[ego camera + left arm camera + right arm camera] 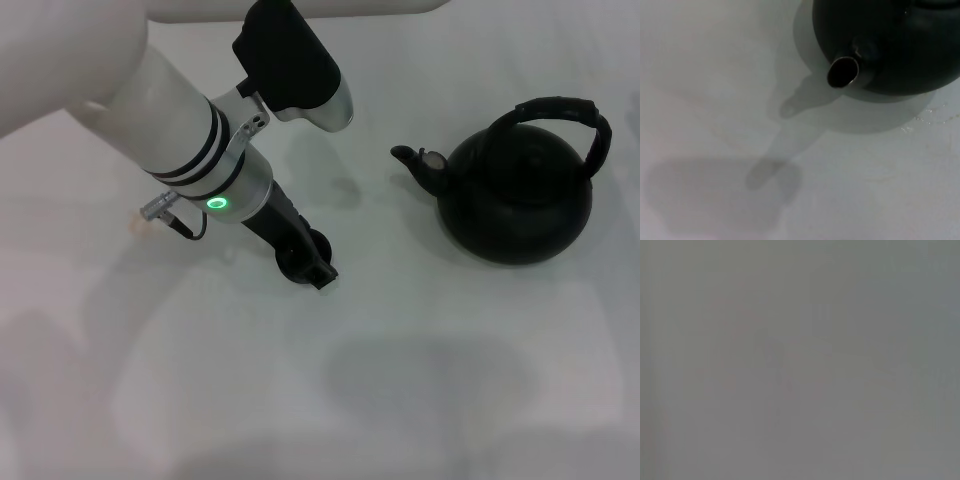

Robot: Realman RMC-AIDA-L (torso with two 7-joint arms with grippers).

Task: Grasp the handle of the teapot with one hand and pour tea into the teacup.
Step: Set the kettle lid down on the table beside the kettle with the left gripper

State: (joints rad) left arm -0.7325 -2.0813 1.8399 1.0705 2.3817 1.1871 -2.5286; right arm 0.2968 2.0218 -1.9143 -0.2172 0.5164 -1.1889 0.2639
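Note:
The teapot [515, 205] is a round matte black pot standing upright on the white table at the right. Its handle [565, 108] arches over the top, and its spout [412, 158] points left toward my left arm. My left gripper [305, 260] hangs low over the table, left of the teapot and well apart from it. A small round black form [320, 243] sits at its tip; it is the teacup, held in the gripper. The left wrist view shows the teapot [900, 45] and the open mouth of the spout [842, 72]. My right gripper is out of view.
The white table [420, 380] carries soft shadows in front of the teapot. My left arm's white forearm [170, 110] crosses the upper left of the head view. The right wrist view shows only plain grey.

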